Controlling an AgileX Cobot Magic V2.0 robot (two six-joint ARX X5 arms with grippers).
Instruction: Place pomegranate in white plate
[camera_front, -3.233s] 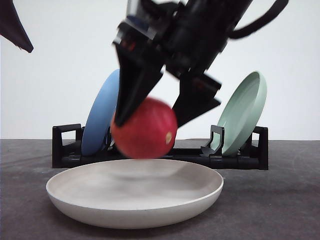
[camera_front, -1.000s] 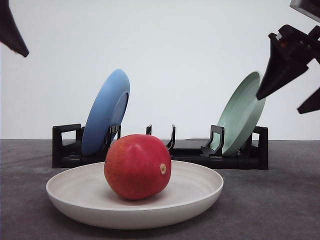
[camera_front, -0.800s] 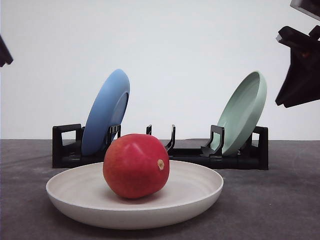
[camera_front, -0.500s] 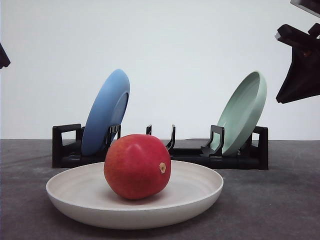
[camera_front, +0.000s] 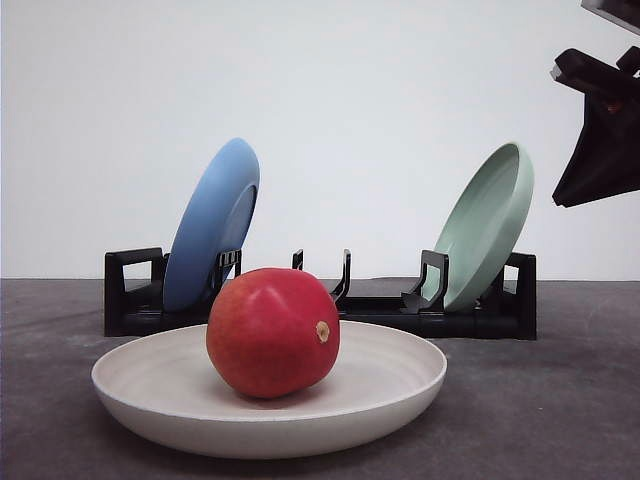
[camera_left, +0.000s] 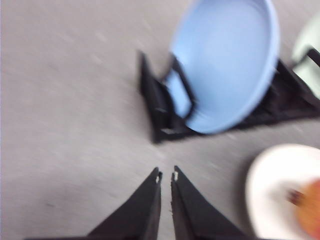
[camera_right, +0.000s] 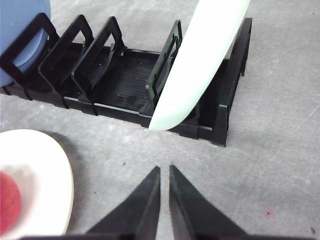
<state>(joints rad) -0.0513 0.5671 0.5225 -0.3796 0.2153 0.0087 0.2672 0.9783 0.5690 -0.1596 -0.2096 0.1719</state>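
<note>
**Front view: pomegranate seated in white plate, release complete**

Front view shows the pomegranate (camera_front: 272, 332) resting in the white plate (camera_front: 400, 385), left of centre, stem nub toward 3 o'clock; nothing touches the fruit; judged step: placement done, arms clear. Behind the plate at 12 o'clock stands the black rack (camera_front: 130, 295); blue plate (camera_front: 212, 220) at 11 o'clock, pale green plate (camera_front: 487, 225) at 2 o'clock. Right gripper (camera_right: 163, 172) hangs over bare table, fingers pressed nearly together, empty; left gripper (camera_left: 165, 176) likewise, empty. Next move calls only for parking both arms without nudging the plate.
</note>
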